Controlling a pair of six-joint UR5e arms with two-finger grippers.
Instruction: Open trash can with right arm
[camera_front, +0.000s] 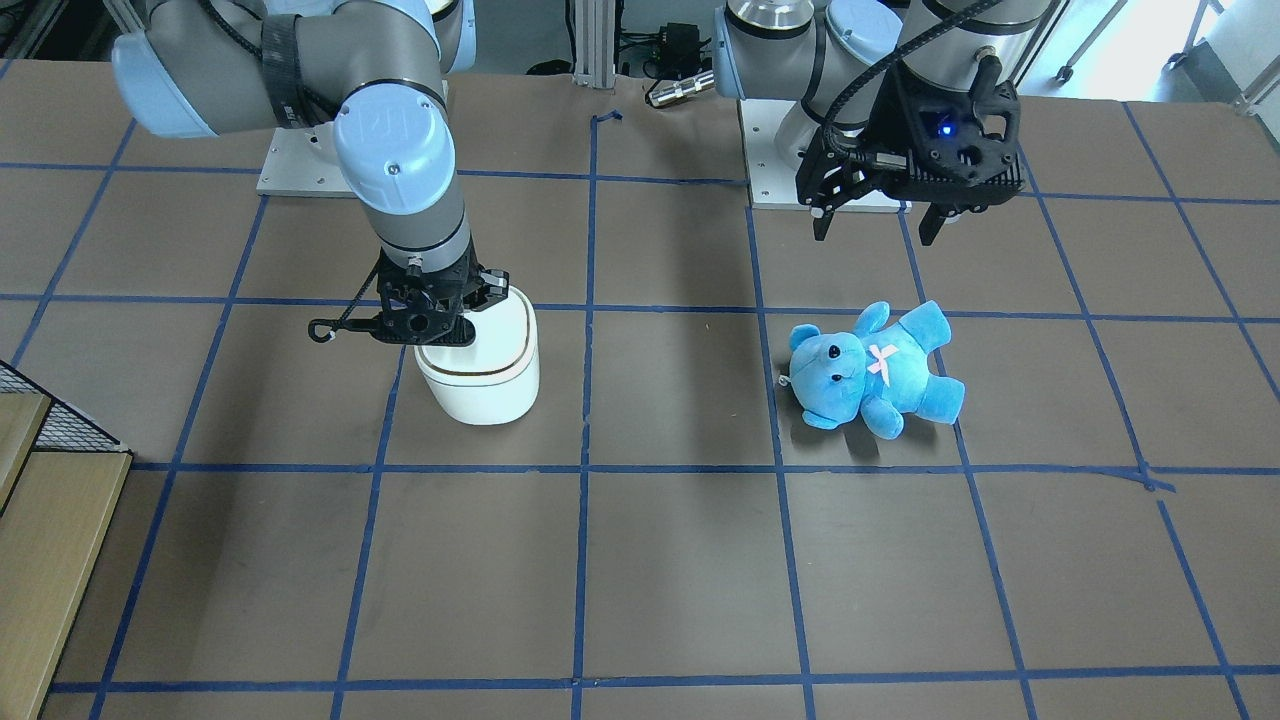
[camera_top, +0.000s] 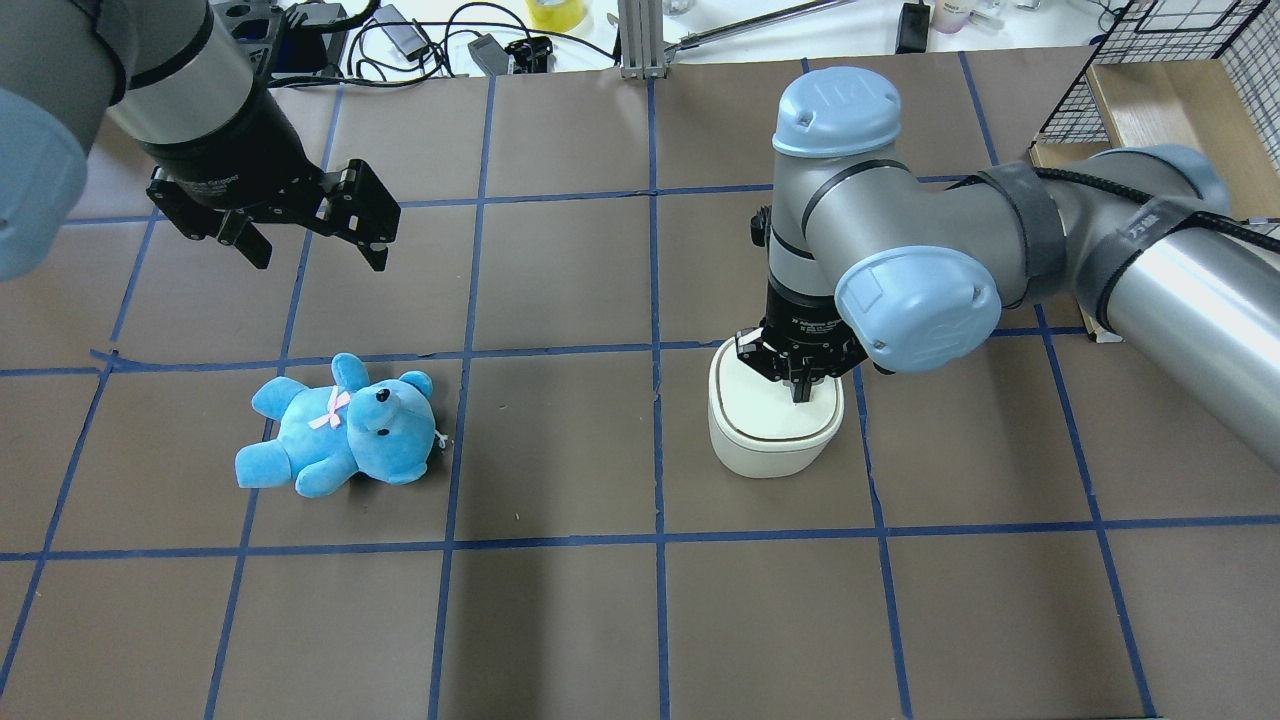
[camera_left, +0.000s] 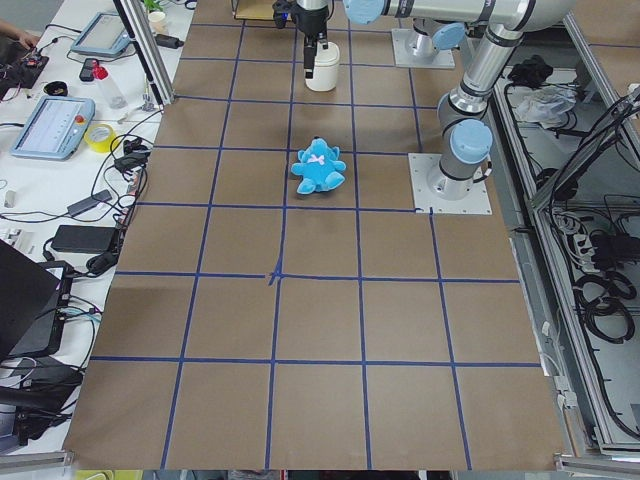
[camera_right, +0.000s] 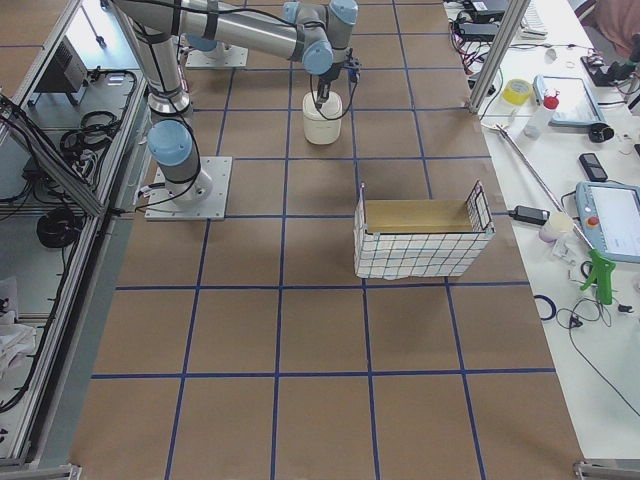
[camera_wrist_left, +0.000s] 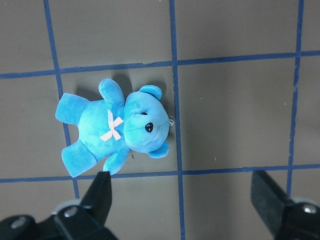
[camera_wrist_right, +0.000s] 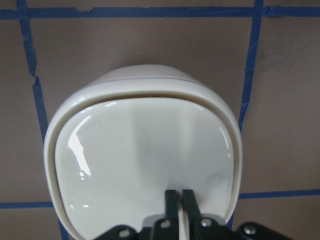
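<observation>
Trash can (camera_top: 775, 445): small, white, rounded-square; stands upright on table (camera_top: 560, 620) in robot's R half; sits inside one grid square, just beside a crossing of blue tape lines (camera_top: 655, 450). Lid (camera_wrist_right: 145, 160) lies down on the body; thin dark seam runs all round (seam looks a bit wider at lid's far end in R wrist view; cannot tell if that is a gap).

R arm (camera_top: 900, 215): comes in from R side, wrist pointing straight down over the can; R gripper (camera_wrist_right: 179, 199) has both fingers pressed together w/ nothing between them; tips appear to touch lid's top, near the edge closest to wrist cam and a little off-centre.

L gripper (camera_top: 320, 255): hangs above table in L half; jaws spread wide, empty; blue light on its housing in front view; well apart from can.

Teddy bear (camera_top: 345, 430): blue, pink bow on chest; lies on its back on table near L gripper but clear of it; limbs cross a tape line; L wrist cam looks straight down on it, w/ fingertips (camera_wrist_left: 100, 192) at bottom of that view and bear above them.

Wire basket (camera_right: 420, 255): white mesh walls, tan floor; toward table's R end; well apart from can.
</observation>
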